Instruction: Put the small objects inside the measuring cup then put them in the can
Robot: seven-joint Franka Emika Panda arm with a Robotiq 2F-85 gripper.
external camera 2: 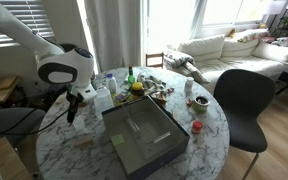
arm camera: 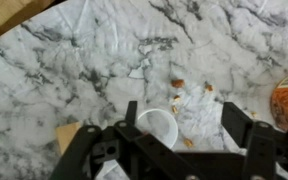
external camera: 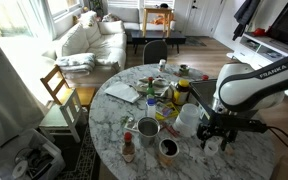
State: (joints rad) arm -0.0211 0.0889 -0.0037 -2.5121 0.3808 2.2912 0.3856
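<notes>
1. The gripper (arm camera: 180,112) hangs over the marble table (arm camera: 74,70), jaws spread wide and nothing gripped!
2. The measuring cup (arm camera: 162,128) sits between them, apparently mouth-up, likely lined up for a grab.
3. Small objects (arm camera: 179,82) lie scattered near its twelve to two o'clock.
4. An open can (external camera: 147,127) stands at the gripper's three o'clock, handy for tipping.

Measuring cup and small objects on the marble table (arm camera: 74,70)
The whitish translucent measuring cup (arm camera: 159,128) shows its round rim; brown small objects (arm camera: 177,82) lie scattered just beside it; two cans (external camera: 147,127) stand nearby.
</notes>
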